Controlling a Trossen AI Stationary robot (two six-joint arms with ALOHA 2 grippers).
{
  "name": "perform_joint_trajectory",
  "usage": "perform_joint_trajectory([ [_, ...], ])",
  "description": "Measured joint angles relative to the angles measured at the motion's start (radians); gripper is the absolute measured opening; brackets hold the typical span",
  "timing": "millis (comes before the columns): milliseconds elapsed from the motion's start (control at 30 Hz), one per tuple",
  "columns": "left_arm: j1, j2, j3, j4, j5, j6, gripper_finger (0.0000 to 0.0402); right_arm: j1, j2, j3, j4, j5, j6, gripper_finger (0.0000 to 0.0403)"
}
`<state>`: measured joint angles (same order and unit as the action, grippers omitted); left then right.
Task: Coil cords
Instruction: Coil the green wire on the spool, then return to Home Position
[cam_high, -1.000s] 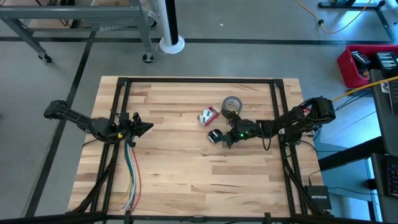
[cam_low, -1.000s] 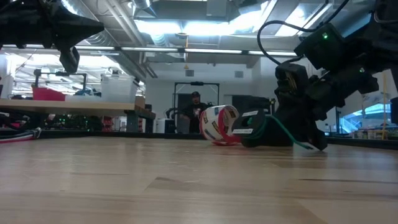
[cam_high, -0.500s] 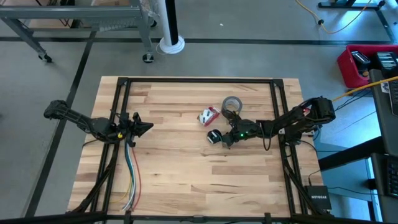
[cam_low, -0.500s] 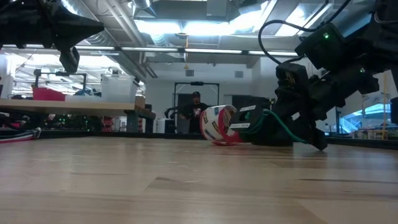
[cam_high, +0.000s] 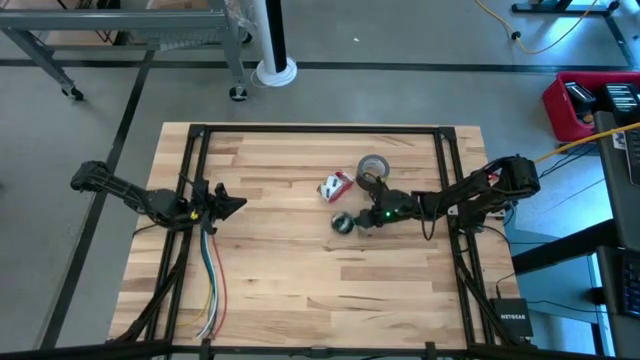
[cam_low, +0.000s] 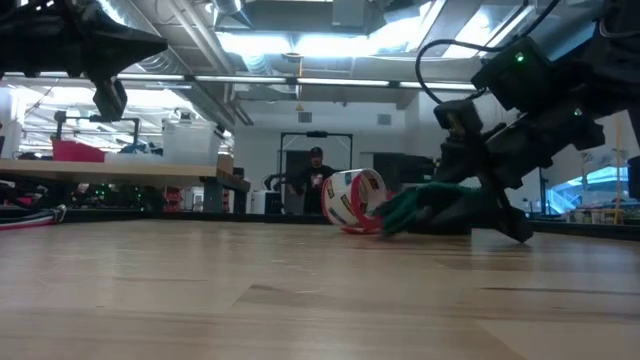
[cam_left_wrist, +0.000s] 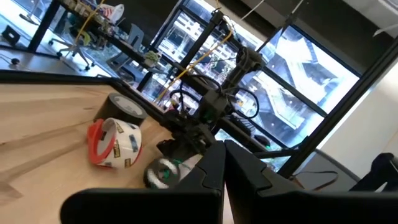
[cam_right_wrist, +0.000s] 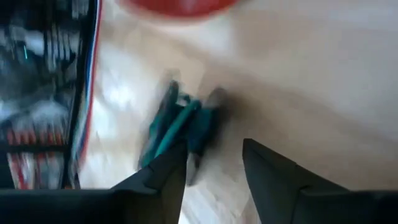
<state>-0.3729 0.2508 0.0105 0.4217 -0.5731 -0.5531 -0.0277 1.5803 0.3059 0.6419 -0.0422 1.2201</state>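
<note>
The cord bundle (cam_high: 343, 223), dark and green, lies on the table near its middle, just left of my right gripper (cam_high: 363, 217). In the right wrist view the blurred bundle (cam_right_wrist: 183, 124) lies just past the open fingers, nearest one fingertip (cam_right_wrist: 177, 158). In the low view it is a low green smear (cam_low: 415, 207) on the wood. My left gripper (cam_high: 236, 204) is shut and empty, held above the table's left part. My right gripper stands open, with the bundle's near edge (cam_right_wrist: 186, 146) right in front of one fingertip. I cannot tell whether that finger touches it. The bundle rests on the table, not between the fingers.
A red-and-white tape dispenser (cam_high: 336, 187) and a grey tape roll (cam_high: 372, 166) lie just beyond the bundle. Long green, yellow, red and white wires (cam_high: 210, 285) run from under my left gripper to the near edge. Bare wood lies between the two arms.
The cord bundle, which stood upright at my right gripper's fingers, has tipped over flat onto the table and shifted slightly toward the left edge. My right gripper has opened wider and turned a little in place.
</note>
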Motion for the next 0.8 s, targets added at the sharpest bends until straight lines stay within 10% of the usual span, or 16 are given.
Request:
perform_joint_trajectory([
  [800,0.000,0.000,0.000,0.000,0.000,-0.063,0.0000,0.002,0.001,0.018,-0.052,-0.051,-0.151,0.0147],
])
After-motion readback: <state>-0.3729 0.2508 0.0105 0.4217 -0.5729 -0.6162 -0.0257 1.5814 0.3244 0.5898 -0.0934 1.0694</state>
